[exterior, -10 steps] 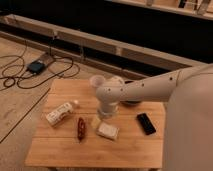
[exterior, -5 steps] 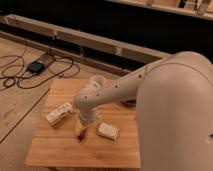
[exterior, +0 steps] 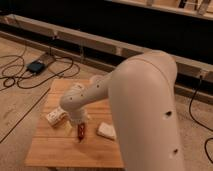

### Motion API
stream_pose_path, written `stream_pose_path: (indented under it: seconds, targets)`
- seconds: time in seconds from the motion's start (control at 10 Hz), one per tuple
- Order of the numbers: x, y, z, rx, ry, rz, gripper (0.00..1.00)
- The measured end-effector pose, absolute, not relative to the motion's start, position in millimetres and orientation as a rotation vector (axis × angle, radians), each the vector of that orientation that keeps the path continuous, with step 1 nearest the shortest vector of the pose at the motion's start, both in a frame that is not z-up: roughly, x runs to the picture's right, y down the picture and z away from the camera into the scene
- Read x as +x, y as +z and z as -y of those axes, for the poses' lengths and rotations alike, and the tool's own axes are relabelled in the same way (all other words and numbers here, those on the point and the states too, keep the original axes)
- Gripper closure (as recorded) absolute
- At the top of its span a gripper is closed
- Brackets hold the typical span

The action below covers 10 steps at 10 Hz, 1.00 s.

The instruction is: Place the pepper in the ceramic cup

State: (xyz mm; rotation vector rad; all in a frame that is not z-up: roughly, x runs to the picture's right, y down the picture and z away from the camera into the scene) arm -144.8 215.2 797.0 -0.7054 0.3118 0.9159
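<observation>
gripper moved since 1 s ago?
Yes. The gripper has come down from beyond the pale block to the pepper, nearer the table's front edge, between that block and the bottle.

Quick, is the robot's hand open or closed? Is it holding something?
Gripper: open, right above the pepper, holding nothing.

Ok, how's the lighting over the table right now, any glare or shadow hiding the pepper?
Camera view: warm, even light on the wooden table, no glare, dark background behind. The robot arm fills the right side and hides much of the tabletop. The end effector hangs just over the pepper, which shows only partly.
</observation>
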Motion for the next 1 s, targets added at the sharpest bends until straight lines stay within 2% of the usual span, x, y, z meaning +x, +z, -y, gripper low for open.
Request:
stream_pose_path:
  seconds: [0.6,1.0]
  targets:
    - [-141.2,844.5,-204.7,-0.7,0.904,-0.33,0.22]
    - [-136.7,853.4,-204.6,-0.701,0.895,-0.343,0.6]
